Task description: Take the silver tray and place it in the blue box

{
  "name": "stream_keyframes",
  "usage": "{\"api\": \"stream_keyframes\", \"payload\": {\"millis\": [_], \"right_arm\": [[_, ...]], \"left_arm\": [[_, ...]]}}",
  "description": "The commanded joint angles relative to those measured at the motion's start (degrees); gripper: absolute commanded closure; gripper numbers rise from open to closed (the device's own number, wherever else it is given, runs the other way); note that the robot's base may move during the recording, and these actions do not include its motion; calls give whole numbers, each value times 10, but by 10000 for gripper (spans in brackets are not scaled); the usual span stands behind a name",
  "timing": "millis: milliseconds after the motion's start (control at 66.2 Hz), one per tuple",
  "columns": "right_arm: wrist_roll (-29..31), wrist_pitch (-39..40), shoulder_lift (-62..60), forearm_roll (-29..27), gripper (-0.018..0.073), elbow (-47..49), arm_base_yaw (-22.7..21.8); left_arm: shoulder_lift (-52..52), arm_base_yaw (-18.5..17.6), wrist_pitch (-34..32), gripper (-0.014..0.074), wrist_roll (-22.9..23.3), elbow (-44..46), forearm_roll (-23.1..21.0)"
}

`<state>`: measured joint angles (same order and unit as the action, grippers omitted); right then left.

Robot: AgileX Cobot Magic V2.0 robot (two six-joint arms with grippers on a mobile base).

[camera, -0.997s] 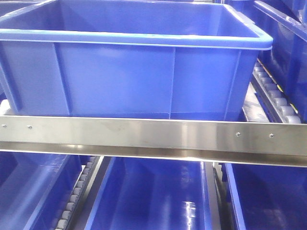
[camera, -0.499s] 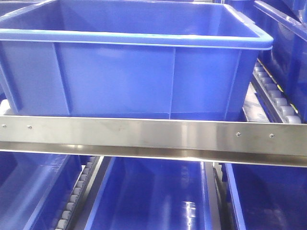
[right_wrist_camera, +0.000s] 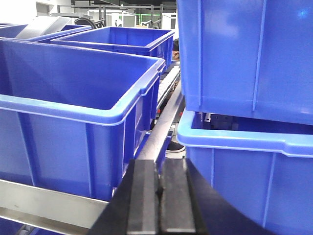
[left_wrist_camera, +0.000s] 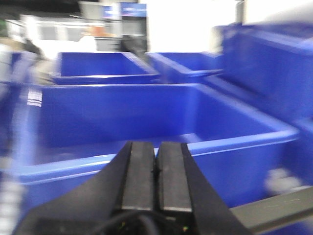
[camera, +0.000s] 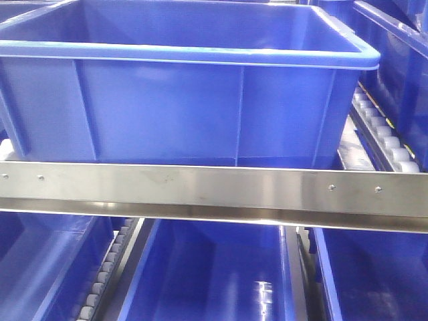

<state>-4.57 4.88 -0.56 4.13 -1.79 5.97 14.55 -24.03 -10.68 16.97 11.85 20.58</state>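
Observation:
The blue box (camera: 167,110) fills the upper part of the front view, standing on a shelf behind a steel rail (camera: 214,190); as far as its inside shows, it holds nothing. The left wrist view is blurred, with my left gripper (left_wrist_camera: 157,145) shut and empty in front of the near rim of the blue box (left_wrist_camera: 146,115). My right gripper (right_wrist_camera: 159,162) is also shut on nothing, low beside the right corner of the blue box (right_wrist_camera: 73,93). The silver tray is out of view.
More blue crates stand on the lower shelf (camera: 207,274) and stacked at the right (right_wrist_camera: 244,73). Roller tracks (camera: 384,134) run beside the box. A grey slanted sheet (right_wrist_camera: 46,25) shows far off above other crates.

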Motion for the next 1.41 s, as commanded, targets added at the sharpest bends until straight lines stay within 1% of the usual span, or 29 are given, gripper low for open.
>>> {"api": "stream_keyframes", "payload": {"millis": [0,15,30,45,60,121,166,227,302,378,423,484,544,559,589,620,1390], "right_arm": [[5,50,-12,-1,511,-1,-3],[5,50,-12,-1,511,-1,-3],[5,50,-12,-1,511,-1,-3],[5,50,-12,-1,511,-1,-3],[5,50,-12,-1,511,-1,-3],[5,50,-12,-1,511,-1,-3],[5,50,-12,-1,511,-1,-3],[5,50,-12,-1,511,-1,-3],[5,50,-12,-1,511,-1,-3],[5,50,-12,-1,511,-1,-3],[5,50,-12,-1,511,-1,-3],[5,50,-12,-1,511,-1,-3],[5,50,-12,-1,511,-1,-3],[5,50,-12,-1,511,-1,-3],[5,50,-12,-1,511,-1,-3],[5,50,-12,-1,511,-1,-3],[5,50,-12,-1,511,-1,-3]], "left_arm": [[-12,9,-24,691,-182,17,-156],[-17,15,-18,691,-205,17,-181],[-19,17,-7,691,-214,17,-194],[-27,28,3,691,-222,17,-206],[-29,30,19,691,-222,17,-212],[-52,65,69,691,-222,14,-215],[-67,89,88,691,-222,8,-215],[-88,118,85,691,-218,-7,-217],[-116,160,67,691,-177,-36,-218],[-134,187,46,691,-148,-70,-218],[-140,197,40,691,-147,-87,-218],[-143,202,26,691,-147,-110,-216],[-153,202,-2,691,-146,-136,-214],[-157,202,24,691,-146,-134,-214],[-163,202,45,691,-146,-131,-214],[-163,202,35,691,-146,-134,-214],[-163,202,42,691,-146,-134,-215]]}}
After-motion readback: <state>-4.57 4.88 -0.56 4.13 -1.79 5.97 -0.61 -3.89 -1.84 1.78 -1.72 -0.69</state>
